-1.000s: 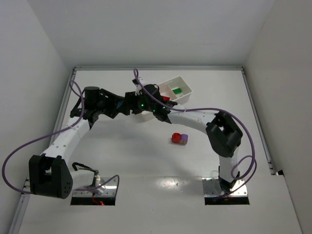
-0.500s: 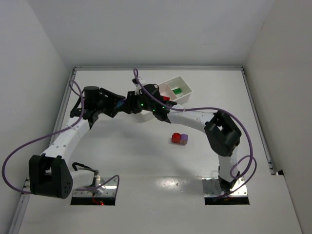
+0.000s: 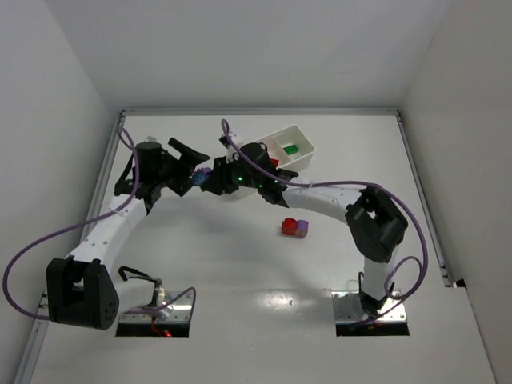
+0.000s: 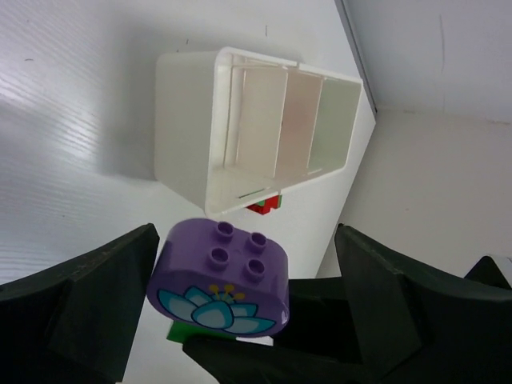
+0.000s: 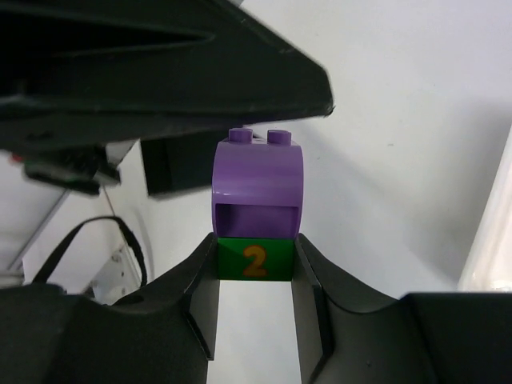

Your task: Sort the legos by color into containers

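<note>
A two-brick lego stack hangs in the air left of the tray: a purple brick [image 3: 205, 172] [image 5: 258, 180] with a flower print [image 4: 220, 276] joined to a green brick [image 5: 254, 260] marked "2". My right gripper [image 3: 213, 178] [image 5: 256, 268] is shut on the green brick. My left gripper [image 3: 190, 166] [image 4: 240, 308] stands open around the purple brick, its right finger well clear. The white tray [image 3: 302, 138] [image 4: 188, 120] of containers holds a green lego [image 3: 290, 149] in its right compartment and a red lego [image 3: 273, 162] in the middle one.
A red lego [image 3: 289, 227] and a purple lego [image 3: 302, 229] lie side by side on the table, right of centre. Both arms reach across the table's back half. Purple cables loop over each arm. Walls close in the table on three sides.
My left gripper has opened and let go of the stack. My right gripper has shut on the green brick.
</note>
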You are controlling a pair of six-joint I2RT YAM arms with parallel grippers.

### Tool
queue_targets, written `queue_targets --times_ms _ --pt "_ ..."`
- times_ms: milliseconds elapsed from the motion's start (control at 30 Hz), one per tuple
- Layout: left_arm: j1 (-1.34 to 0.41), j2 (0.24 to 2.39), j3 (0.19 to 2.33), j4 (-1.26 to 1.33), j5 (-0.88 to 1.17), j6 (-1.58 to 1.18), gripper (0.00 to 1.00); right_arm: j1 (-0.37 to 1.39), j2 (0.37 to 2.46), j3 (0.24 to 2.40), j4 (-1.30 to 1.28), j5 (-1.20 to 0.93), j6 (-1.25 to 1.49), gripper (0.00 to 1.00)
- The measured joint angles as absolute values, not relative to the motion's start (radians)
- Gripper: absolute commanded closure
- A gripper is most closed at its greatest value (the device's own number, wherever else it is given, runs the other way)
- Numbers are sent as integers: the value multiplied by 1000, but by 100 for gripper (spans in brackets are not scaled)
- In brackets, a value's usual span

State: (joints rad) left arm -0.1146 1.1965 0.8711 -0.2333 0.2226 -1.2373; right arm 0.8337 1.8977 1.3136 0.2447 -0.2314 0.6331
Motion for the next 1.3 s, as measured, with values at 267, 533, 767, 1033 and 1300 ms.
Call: queue_targets --times_ms 267,533,767,1033,1300 --pt "-11 1191 868 -225 426 -948 0 810 1765 1242 168 -363 513 100" --pt "170 1200 892 -221 837 -554 5 710 1659 1243 -17 -599 373 100" --pt "122 1358 891 -142 1298 -394 15 622 1658 1243 -111 -850 403 100" --pt "28 1434 897 -152 1425 -262 23 561 1721 1251 -128 -1065 460 100" --pt "-78 1430 928 -168 1452 -205 21 530 1768 1251 -135 -1133 496 100"
